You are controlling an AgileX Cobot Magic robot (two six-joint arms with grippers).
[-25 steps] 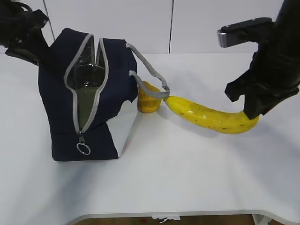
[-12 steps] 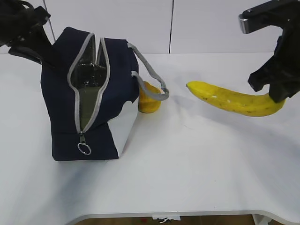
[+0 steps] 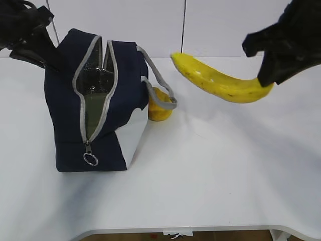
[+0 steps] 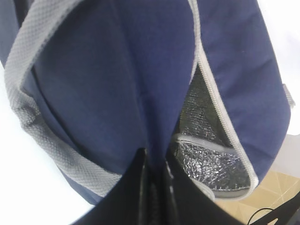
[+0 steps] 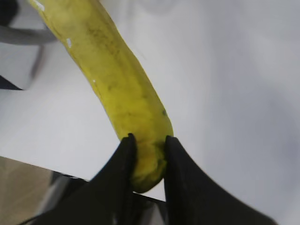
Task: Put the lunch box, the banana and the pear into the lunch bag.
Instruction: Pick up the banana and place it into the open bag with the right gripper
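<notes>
Raised and carried left since the earlier frame: long curved yellow banana (image 3: 220, 80), clenched at its right end by right gripper (image 5: 146, 146), tip now above grey webbing handle (image 3: 159, 85). Left gripper (image 4: 154, 164) pinches navy-blue fabric lunch bag (image 3: 60, 125), presumably holding the zipper mouth open. Small yellow-orange pear (image 3: 159, 108) rests right of bag.

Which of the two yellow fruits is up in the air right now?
The long curved banana, held at one end by the right gripper. The small round pear sits on the table beside the bag.
</notes>
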